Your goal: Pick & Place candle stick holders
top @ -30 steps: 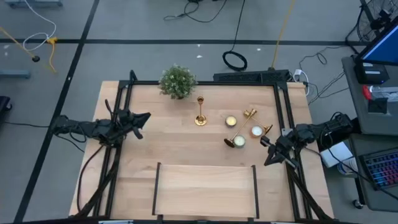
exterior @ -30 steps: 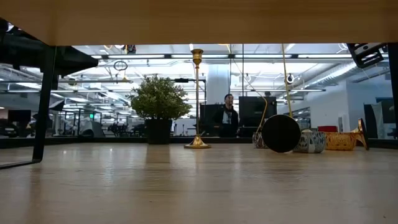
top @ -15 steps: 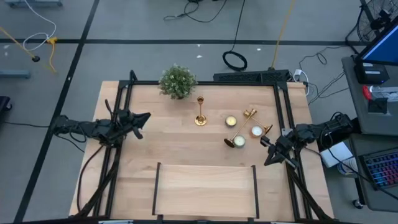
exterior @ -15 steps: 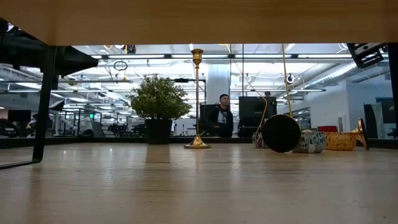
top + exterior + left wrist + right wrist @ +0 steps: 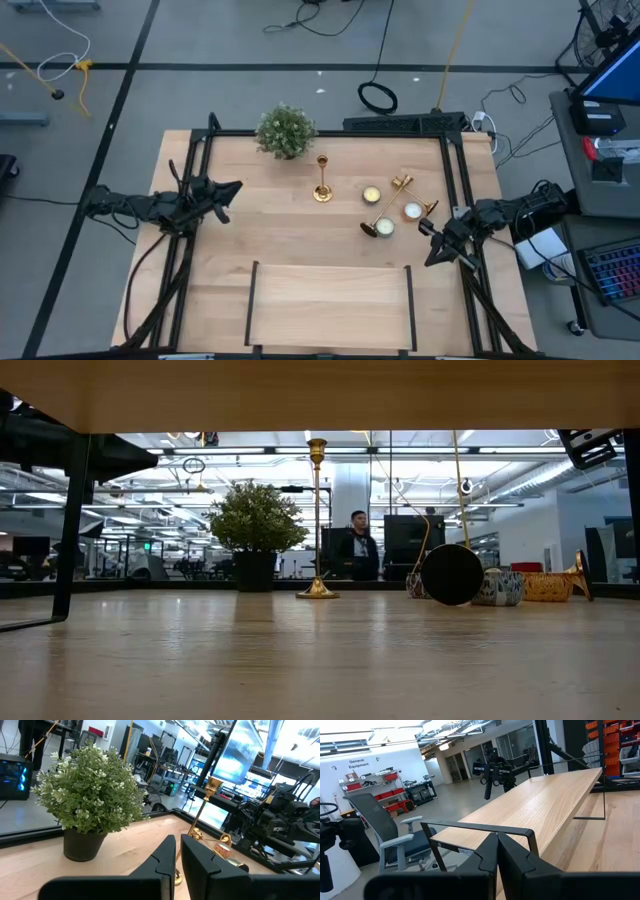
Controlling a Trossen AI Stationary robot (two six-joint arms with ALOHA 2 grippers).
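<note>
1. Both arms wait at the counter's (image 5: 300,240) side edges. The left tool (image 5: 232,188) sits at the left edge and the right tool (image 5: 424,229) at the right edge. Each has its fingers pressed together and holds nothing, as both wrist views show.
2. One holder (image 5: 322,178) stands upright near the far edge, just beside the plant (image 5: 286,131).
3. A second holder (image 5: 400,186) lies toppled toward the right edge. A third holder (image 5: 378,224) lies tipped with its dark base underside facing the near edge (seen as a black disc in the low view).
4. Three small candle jars (image 5: 371,195) sit among the fallen holders, close enough to get in the way.
5. The step in hand looks like the first reach, and the right arm is nearer the fallen pair.
6. To do it well, the tool should spread before descending, come across the slim stem rather than along it, and close at mid-stem. It should stay clear of the jars.
7. Brass is slick, so a firm, centred pinch matters.
8. A person stands in the room beyond, away from the counter.
</note>
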